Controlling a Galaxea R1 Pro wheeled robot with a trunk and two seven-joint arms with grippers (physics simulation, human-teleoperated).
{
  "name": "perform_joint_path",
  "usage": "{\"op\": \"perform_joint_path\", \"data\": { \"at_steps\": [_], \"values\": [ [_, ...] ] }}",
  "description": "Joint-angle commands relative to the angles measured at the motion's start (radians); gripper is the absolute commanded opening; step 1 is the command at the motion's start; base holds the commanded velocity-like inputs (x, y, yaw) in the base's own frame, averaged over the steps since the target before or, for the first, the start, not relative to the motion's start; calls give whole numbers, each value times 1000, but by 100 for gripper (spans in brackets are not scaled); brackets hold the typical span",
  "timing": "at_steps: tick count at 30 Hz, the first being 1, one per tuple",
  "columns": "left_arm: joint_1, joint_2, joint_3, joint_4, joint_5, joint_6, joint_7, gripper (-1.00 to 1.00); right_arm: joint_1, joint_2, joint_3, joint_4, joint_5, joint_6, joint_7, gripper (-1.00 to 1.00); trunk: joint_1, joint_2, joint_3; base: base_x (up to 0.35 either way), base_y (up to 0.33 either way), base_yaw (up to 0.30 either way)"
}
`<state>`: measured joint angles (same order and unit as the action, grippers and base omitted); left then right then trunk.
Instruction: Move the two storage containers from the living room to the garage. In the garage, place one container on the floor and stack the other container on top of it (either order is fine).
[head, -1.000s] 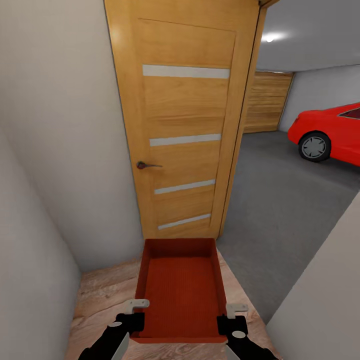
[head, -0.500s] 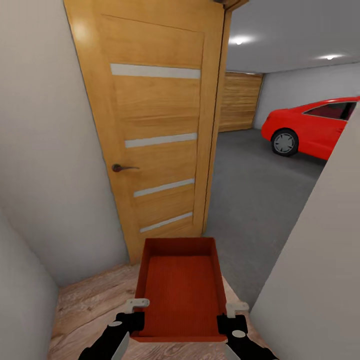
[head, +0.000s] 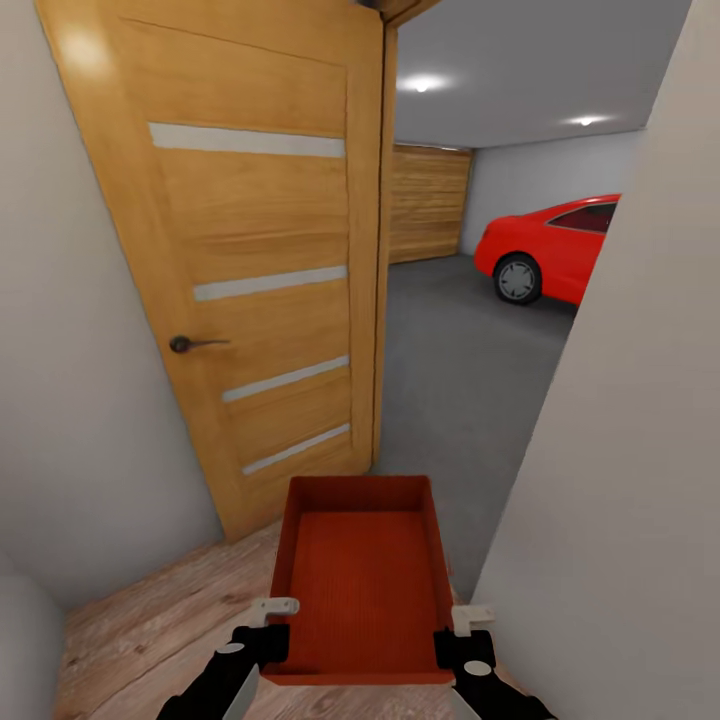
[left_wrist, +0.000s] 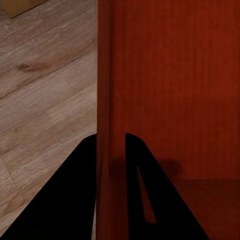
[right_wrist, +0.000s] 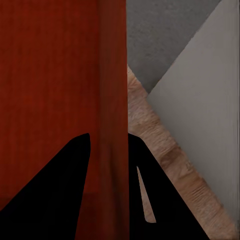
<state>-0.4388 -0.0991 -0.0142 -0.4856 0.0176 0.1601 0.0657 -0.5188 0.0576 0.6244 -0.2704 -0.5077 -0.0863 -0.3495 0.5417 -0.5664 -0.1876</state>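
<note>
Doorway view swung since earlier (camera moved); storage container (head: 362, 580) unchanged between my grippers, left gripper (head: 268, 640) and right gripper (head: 458, 645) each clamped on a side wall, over wood-plank floor (head: 150, 630) before the garage floor (head: 450, 370).

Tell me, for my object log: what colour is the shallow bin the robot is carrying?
Orange-red, with a finely ribbed floor; the shallow rectangular bin shows best in the head view.

the camera has swung toward the right: the wooden door (head: 260, 290) and red car (head: 545, 250) now sit further left in the head view, and the white wall (head: 620, 450) on the right covers more.
</note>
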Motion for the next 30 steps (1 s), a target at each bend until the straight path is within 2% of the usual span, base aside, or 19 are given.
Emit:
{"op": "perform_joint_path", "data": {
  "at_steps": [1, 7, 21, 30],
  "values": [
    [0, 13, -6, -5, -18, -7, 12, -100, -2, -8, -11, 20, -31, -9, -11, -100, 0, -2, -2, 0, 0, -271],
    [0, 13, -6, -1, -19, -6, 11, -100, -2, -9, -11, 20, -31, -9, -11, -100, 0, -2, -2, 47, 45, -108],
    [0, 15, -6, 2, -19, -5, 11, -100, -2, -9, -11, 20, -31, -9, -11, -100, 0, -2, -2, 221, 225, -6],
    [0, 14, -6, 2, -20, -5, 11, -100, -2, -6, -11, 20, -31, -9, -11, -100, 0, -2, -2, 230, 233, -210]
  ]
}}
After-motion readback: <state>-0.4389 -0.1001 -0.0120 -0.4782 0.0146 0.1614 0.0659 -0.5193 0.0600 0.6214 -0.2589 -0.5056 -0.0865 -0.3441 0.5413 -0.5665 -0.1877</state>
